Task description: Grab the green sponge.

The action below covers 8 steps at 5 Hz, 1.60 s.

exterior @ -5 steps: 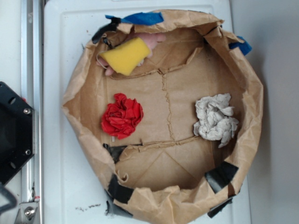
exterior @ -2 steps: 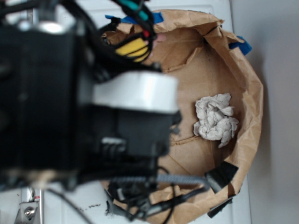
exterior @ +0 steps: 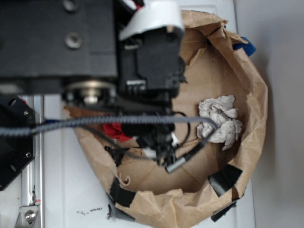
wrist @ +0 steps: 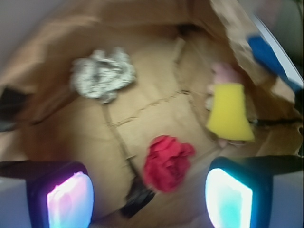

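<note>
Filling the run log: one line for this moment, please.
phase: approach | gripper: open, empty, above bag | green sponge: on bag floor, untouched | red paper ball: between fingers in wrist view

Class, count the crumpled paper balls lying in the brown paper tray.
2: the red crumpled paper ball near the middle, and the grey-white crumpled paper ball by the far wall. None seems hidden.

From the exterior view we look straight down from overhead, our black robot arm (exterior: 95, 52) close under the lens and blurred, hiding the left of the crumpled brown paper basin (exterior: 256, 118). Our wrist view sits low between the finger pads (wrist: 69, 199), facing obliquely into the basin. Both share the grey-white crumpled paper ball (exterior: 219, 121) (wrist: 102, 74).
</note>
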{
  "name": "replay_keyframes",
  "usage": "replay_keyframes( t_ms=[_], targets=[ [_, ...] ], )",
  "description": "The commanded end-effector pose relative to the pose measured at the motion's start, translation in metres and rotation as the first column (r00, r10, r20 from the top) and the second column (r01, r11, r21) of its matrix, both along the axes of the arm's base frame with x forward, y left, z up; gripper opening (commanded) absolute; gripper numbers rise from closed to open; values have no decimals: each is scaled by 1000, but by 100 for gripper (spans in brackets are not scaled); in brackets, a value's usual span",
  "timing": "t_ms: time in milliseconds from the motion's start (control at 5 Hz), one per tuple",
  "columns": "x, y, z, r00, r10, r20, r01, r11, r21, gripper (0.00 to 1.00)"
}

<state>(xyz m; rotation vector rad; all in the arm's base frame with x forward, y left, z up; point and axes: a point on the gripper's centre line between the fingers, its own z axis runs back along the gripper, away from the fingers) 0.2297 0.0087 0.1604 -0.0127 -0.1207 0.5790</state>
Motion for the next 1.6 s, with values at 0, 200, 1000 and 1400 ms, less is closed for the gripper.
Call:
replay_keyframes(
  t_ms=[0, 200, 1000, 1400],
  targets=[
    [3, 27, -17, 989, 140, -40, -137, 988, 68, 100],
    [8, 34, -31, 980, 173, -101, -158, 977, 141, 100],
    [6, 35, -41, 977, 164, -138, -136, 971, 195, 100],
    [18, 59, -65, 973, 183, -143, -145, 959, 243, 100]
  ],
)
